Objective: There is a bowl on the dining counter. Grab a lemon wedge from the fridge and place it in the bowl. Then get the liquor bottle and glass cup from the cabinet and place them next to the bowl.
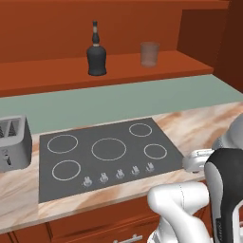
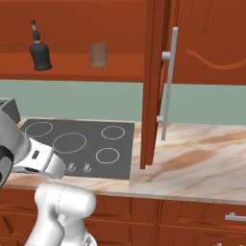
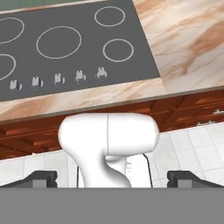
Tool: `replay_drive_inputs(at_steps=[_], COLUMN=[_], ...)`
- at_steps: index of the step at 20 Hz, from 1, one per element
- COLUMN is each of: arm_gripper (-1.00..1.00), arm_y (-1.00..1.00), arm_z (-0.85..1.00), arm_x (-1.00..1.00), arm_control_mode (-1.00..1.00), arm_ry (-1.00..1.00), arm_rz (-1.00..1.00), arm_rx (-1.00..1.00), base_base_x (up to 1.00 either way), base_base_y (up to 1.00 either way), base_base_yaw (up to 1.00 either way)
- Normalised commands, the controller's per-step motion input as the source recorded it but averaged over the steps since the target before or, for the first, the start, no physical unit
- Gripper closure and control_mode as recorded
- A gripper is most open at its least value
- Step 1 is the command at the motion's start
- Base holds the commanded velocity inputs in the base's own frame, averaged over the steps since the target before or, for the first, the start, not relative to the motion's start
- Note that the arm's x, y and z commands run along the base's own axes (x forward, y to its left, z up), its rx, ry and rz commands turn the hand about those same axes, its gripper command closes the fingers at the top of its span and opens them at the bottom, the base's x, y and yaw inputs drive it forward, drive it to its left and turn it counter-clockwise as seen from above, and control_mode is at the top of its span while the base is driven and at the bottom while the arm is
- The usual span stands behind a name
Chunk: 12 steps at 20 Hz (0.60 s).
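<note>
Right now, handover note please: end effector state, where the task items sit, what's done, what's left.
End effector: open, nothing between the fingertips, aimed down past the counter edge toward the floor.
Liquor bottle and glass cup: upright on the open cabinet shelf above the cooktop, apart from each other, untouched.
Cabinet door stands open.
Bowl, lemon wedge, fridge: can't confirm from these views, so check that step.
Left: fetch bottle and cup, set them beside the bowl.

A kitchen: cooktop (image 1: 107,154) set in marble counter (image 2: 192,163); wooden cabinets (image 2: 206,38); toaster (image 1: 13,142).
</note>
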Motion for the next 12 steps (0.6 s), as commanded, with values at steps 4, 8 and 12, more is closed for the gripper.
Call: replay_drive_inputs(at_steps=[4, 8, 12], arm_gripper=[-1.00, -1.00, -1.00], arm_y=[0.00, 0.00, 0.00], arm_z=[0.33, 0.54, 0.59], arm_x=[0.43, 0.33, 0.15], arm_control_mode=[-1.00, -1.00, -1.00], arm_ry=[0.00, -0.06, -0.06], arm_rz=[0.00, 0.00, -0.02], arm_rx=[0.00, 0.00, 0.00], base_base_x=[0.00, 0.00, 0.00], base_base_y=[0.00, 0.00, 0.00], base_base_yaw=[0.00, 0.00, 0.00])
